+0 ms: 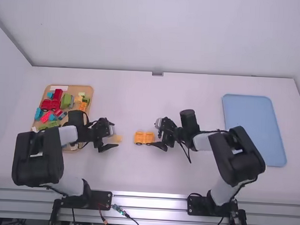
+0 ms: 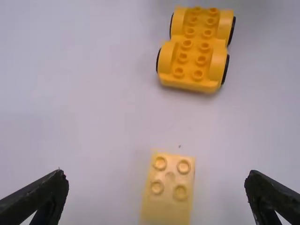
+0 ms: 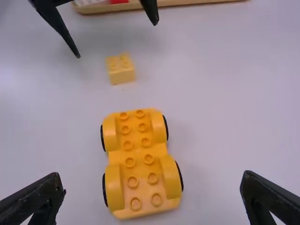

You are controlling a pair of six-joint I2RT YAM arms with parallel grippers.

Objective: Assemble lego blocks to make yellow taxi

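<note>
My left gripper [image 1: 110,136] is open around a pale yellow block [image 1: 118,139], its fingers apart on either side. In the left wrist view the block [image 2: 169,187] lies studs up on the table, between the spread fingers of the left gripper [image 2: 157,185]. A yellow-orange wheeled car base [image 1: 144,137] stands upright at mid-table, just left of my open right gripper [image 1: 160,135]. From the right wrist, the car base [image 3: 141,164] shows its studs and black wheels, with the right gripper [image 3: 152,185] spread wide and not touching it.
At the left, a wooden tray [image 1: 90,95] holds several red, green, blue and orange blocks, partly behind the left arm. A blue tray [image 1: 254,127] lies at the right, beyond the right arm.
</note>
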